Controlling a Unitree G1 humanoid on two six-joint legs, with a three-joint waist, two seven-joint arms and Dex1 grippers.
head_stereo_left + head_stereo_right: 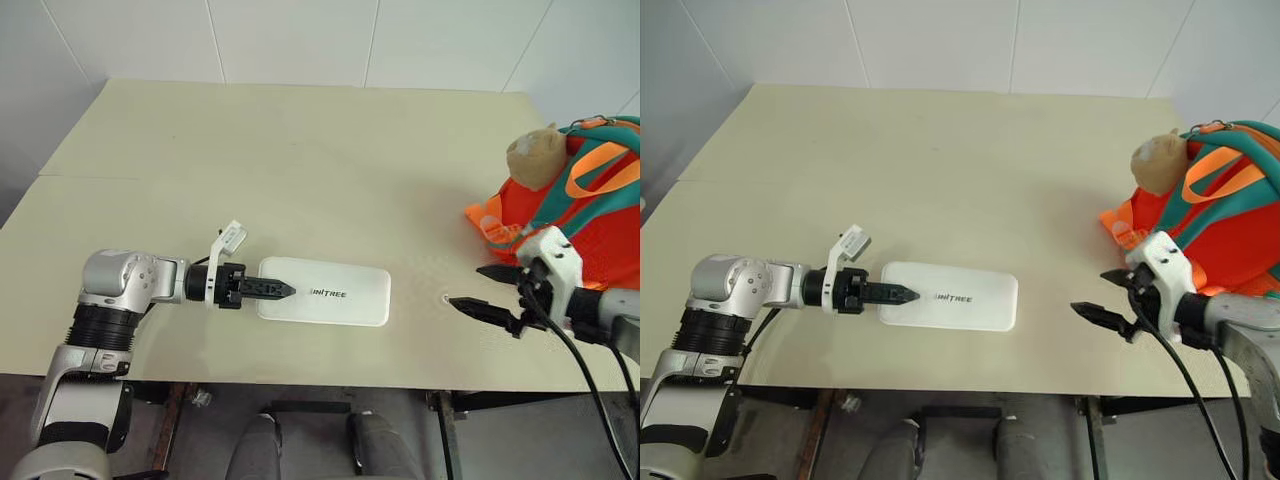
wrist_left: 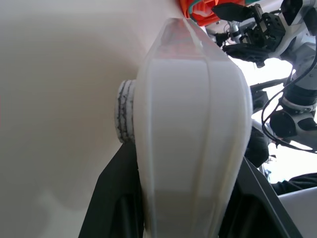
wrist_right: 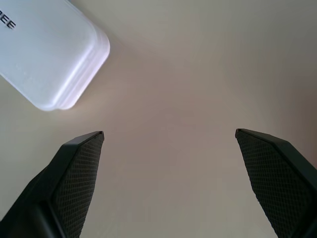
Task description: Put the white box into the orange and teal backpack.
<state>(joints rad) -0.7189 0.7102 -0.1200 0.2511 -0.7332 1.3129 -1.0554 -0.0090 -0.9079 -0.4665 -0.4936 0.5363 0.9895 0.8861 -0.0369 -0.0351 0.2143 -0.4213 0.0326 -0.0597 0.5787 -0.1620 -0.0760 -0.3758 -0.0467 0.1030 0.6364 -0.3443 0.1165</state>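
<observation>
The white box (image 1: 325, 292) lies flat near the table's front edge, its dark lettering facing up. My left gripper (image 1: 276, 289) reaches in from the left and is shut on the box's left end. In the left wrist view the box (image 2: 190, 148) sits edge-on between the two black fingers (image 2: 111, 198). My right gripper (image 1: 466, 286) hovers open over bare table to the right of the box, holding nothing. The box's rounded corner (image 3: 59, 54) shows beyond its fingertips (image 3: 81, 163). The orange and teal backpack (image 1: 600, 215) rests at the table's right edge, just behind the right gripper.
A tan plush toy (image 1: 535, 155) sits on the backpack's upper left side. The beige table (image 1: 300, 150) runs back to a white tiled wall. Its front edge is close below the box. A black cable (image 1: 575, 360) hangs from my right wrist.
</observation>
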